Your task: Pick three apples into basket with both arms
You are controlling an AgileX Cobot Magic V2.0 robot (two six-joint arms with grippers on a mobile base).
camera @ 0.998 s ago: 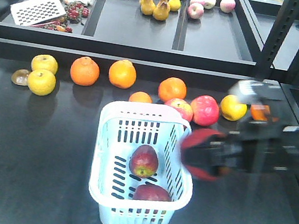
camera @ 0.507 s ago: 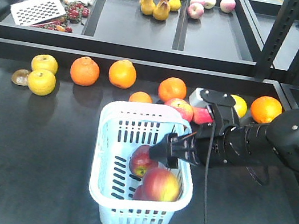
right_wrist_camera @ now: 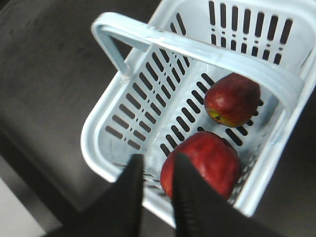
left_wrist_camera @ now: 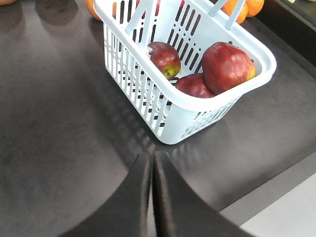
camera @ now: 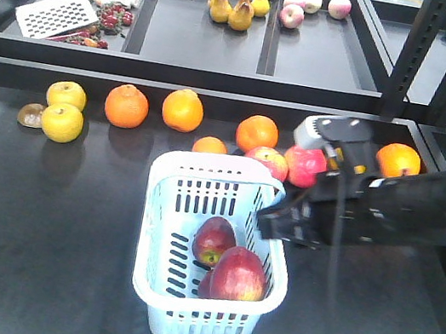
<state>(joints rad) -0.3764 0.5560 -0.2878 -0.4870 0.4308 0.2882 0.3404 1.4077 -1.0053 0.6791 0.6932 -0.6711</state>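
The pale blue basket (camera: 165, 209) stands on the dark table, and three dark red apples lie in it. The front view shows one apple (camera: 215, 238) in the middle and a bigger one (camera: 237, 275) on top near the front wall. In the left wrist view all three show: (left_wrist_camera: 165, 58), (left_wrist_camera: 228, 66), (left_wrist_camera: 195, 85). My right gripper (camera: 270, 224) hangs just outside the basket's right rim, jaws a little apart and empty (right_wrist_camera: 157, 160). My left gripper (left_wrist_camera: 152, 165) is shut and empty, low over the table in front of the basket (left_wrist_camera: 173, 118).
Oranges (camera: 126, 106), yellow fruit (camera: 61, 122) and brighter pink-red apples (camera: 305, 164) line the back of the table. A raised shelf behind holds pears (camera: 233, 9), small pale apples (camera: 292, 15) and a grater (camera: 55, 14). Black rack posts (camera: 416, 54) stand at the right.
My right gripper carried an apple over the basket, let it go and drew back to the right. The apple now rests on the others in the basket.
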